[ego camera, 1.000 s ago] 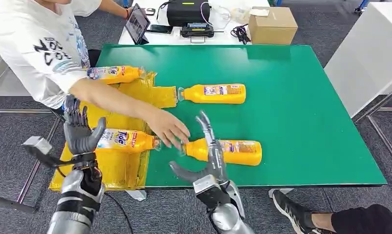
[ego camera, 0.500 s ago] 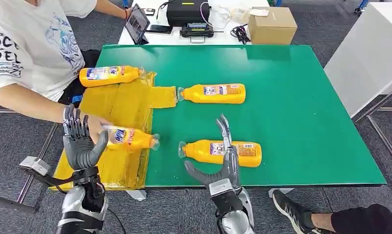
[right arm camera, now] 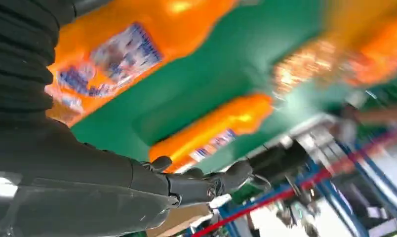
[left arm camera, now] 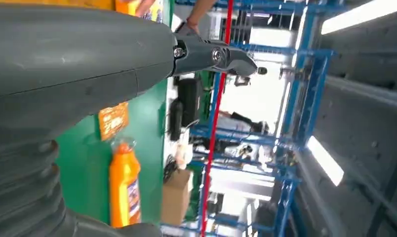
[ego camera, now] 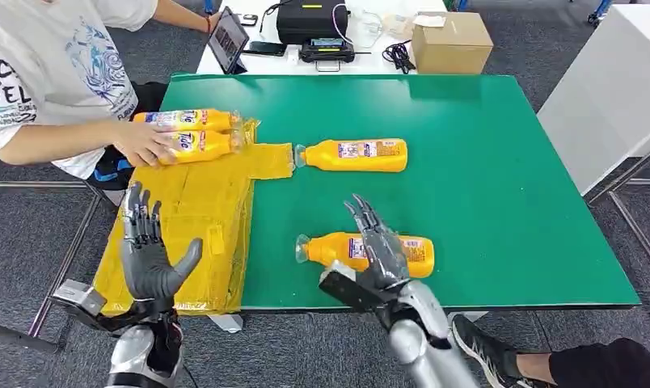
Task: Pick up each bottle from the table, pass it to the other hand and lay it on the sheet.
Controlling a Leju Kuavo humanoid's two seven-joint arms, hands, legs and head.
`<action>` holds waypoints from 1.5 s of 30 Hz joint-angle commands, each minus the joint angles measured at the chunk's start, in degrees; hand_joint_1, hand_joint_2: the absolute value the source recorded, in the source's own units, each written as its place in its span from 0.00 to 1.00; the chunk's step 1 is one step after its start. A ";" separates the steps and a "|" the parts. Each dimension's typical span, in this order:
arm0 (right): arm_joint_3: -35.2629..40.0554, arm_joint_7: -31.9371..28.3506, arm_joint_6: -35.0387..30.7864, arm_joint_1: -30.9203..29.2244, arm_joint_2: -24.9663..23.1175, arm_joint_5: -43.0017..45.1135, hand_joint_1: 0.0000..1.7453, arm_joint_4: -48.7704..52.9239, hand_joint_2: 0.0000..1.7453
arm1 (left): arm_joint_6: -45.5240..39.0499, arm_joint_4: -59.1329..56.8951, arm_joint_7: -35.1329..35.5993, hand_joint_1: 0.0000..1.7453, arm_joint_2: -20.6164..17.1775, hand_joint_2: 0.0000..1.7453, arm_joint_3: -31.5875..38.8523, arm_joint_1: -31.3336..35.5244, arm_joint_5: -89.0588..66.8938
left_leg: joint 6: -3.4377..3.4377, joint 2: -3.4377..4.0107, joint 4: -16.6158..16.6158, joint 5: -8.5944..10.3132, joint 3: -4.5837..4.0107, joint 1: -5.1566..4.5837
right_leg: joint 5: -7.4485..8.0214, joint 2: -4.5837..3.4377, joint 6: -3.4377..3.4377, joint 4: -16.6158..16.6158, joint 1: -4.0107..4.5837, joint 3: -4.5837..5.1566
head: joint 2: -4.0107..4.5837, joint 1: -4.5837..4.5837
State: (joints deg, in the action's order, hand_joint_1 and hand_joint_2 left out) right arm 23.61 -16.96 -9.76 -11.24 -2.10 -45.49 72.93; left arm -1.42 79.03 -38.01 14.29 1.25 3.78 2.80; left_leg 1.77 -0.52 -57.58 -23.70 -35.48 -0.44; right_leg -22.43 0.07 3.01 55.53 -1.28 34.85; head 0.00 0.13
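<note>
Since a second ago the person's hand (ego camera: 144, 144) has carried the bottle from the near part of the yellow sheet (ego camera: 196, 218) up to its far end, where that moved bottle (ego camera: 199, 145) now lies just beside the far sheet bottle (ego camera: 184, 120), the person's hand resting on it. Meanwhile the robot's right hand (ego camera: 376, 242) has turned over and come down above the near bottle (ego camera: 366, 251), which lies on its side on the green tabletop (ego camera: 500, 178), cap toward the sheet. That hand is empty, fingers spread apart over the bottle's label; I cannot tell whether they touch it. In the right wrist view the same bottle (right arm camera: 137, 44) shows blurred right by the hand (right arm camera: 201, 185).

A middle bottle (ego camera: 352, 154) lies on its side farther back on the tabletop, its cap at the sheet's edge. The left hand (ego camera: 148, 255) is raised upright over the near part of the sheet, palm open, fingers apart, holding nothing.

Beyond the tabletop stands a white desk with a cardboard box (ego camera: 452, 42), a black case (ego camera: 309, 19) and a tablet (ego camera: 227, 38).
</note>
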 commanded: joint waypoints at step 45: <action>15.68 7.48 21.21 -22.70 14.53 10.25 0.00 -27.66 1.00 | -1.20 -7.43 2.65 0.00 -0.37 1.00 -2.39 0.80 -1.71 | -0.08 -0.04 0.00 -0.08 0.20 0.06 | -0.07 0.04 -0.10 -0.04 0.08 -0.23 | 0.00 0.00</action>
State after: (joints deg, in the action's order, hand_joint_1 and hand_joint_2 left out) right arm 29.98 -13.00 8.29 -28.73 6.92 -33.73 49.49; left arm -2.89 73.79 -36.06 15.13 -2.23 3.93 0.20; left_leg 1.77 -0.56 -57.59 -23.70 -35.47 -0.44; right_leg -22.43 0.09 3.02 55.54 -1.27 34.84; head 0.00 0.13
